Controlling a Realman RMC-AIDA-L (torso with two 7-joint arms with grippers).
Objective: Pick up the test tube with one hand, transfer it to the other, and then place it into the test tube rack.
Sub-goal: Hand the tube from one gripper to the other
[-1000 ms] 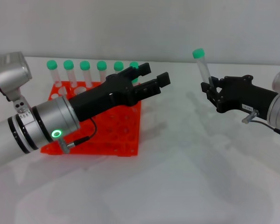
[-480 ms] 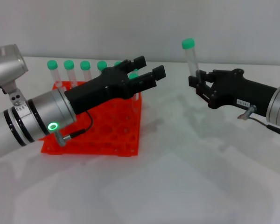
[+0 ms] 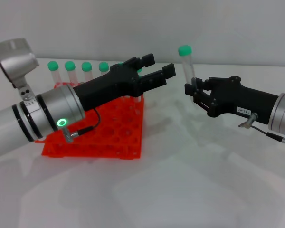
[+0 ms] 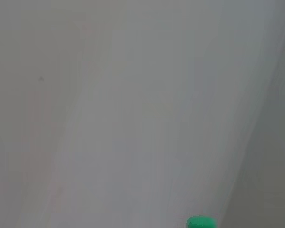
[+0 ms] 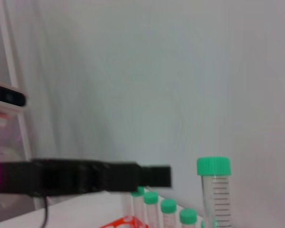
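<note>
A: How much room lies between the two claws?

B: A narrow gap. The left claw (image 3: 152, 71) hangs spread above the test tube rack (image 3: 115, 137), and the right claw (image 3: 194, 91) holds the test tube (image 3: 187, 64) upright just beside it.

A: Any obstacles?

B: The row of capped tubes (image 3: 77, 69) along the rack's far edge. The worktop (image 3: 190, 190) nearer the camera lies bare.

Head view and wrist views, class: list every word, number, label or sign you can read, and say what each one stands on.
No text can be read.
White label on the right hand, at: dark characters, too small to read.
Held test tube: printed graduation lines only, no legible numbers.
Left hand and test tube rack: no visible markings.
</note>
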